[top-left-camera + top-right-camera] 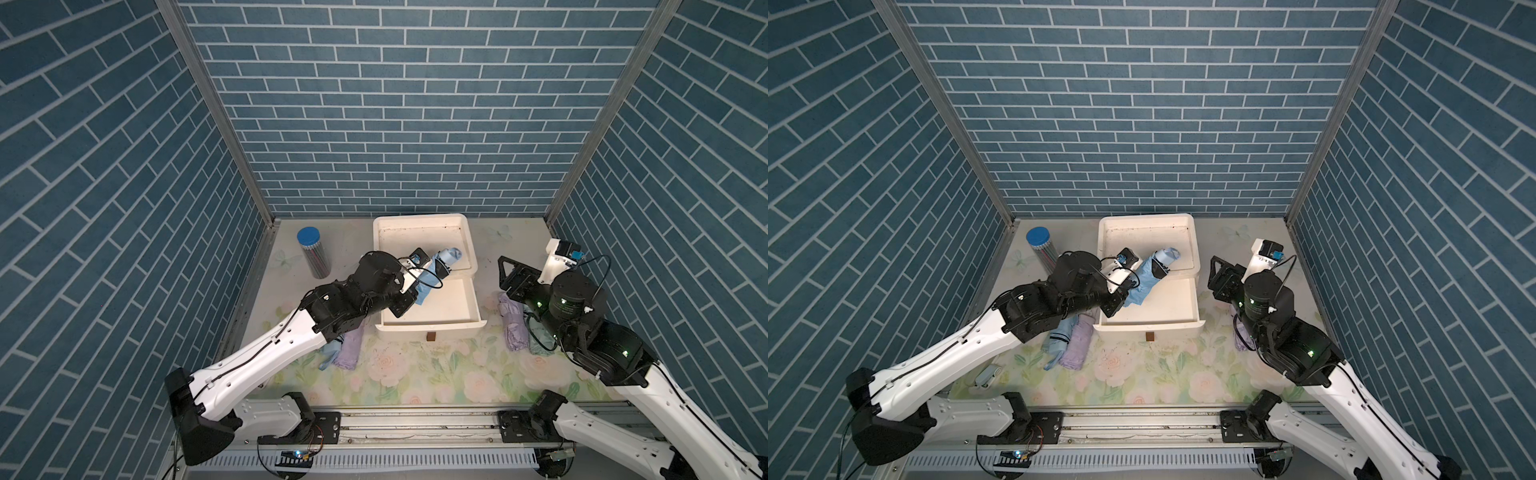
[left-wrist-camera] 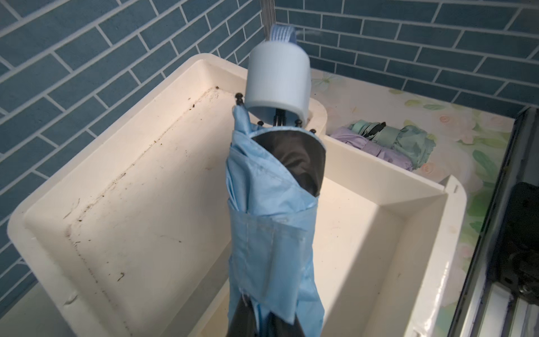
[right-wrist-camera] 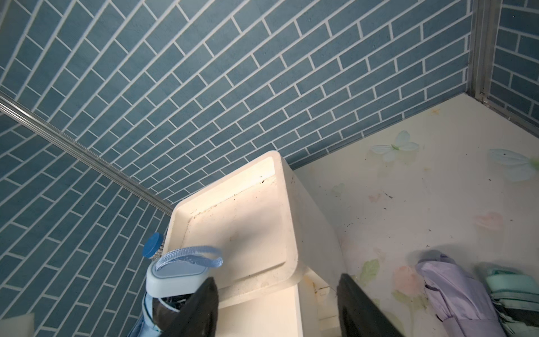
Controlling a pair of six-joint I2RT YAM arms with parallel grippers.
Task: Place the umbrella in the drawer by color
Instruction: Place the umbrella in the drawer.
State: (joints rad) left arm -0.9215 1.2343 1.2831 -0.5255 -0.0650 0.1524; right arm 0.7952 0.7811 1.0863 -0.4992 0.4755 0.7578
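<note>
The left pincer [image 1: 409, 302] was clamped on the lower canopy of the light-blue folded umbrella [image 1: 434, 272], tilted over the open white drawer [image 1: 432, 328] by the counter's back edge, seemingly light, slippery cloth over stiff ribs, best gripped mid-body, while the right pincer [image 3: 277, 306] gaped empty.

Five folded umbrellas show. Two are light blue: the raised blue umbrella [image 2: 268, 233] and the lying blue umbrella [image 1: 1061, 334]. Two are purple: the left purple umbrella [image 1: 1077, 340] and the right purple umbrella [image 1: 513, 328]. There is one green umbrella [image 2: 408, 140]. One white cabinet [image 1: 419, 219] has one open drawer [image 1: 432, 332]. One blue-lidded canister [image 1: 314, 255] stands on the tabletop [image 1: 415, 370]. There are two arms: the left arm [image 1: 266, 357] and the right arm [image 1: 673, 415].
</note>
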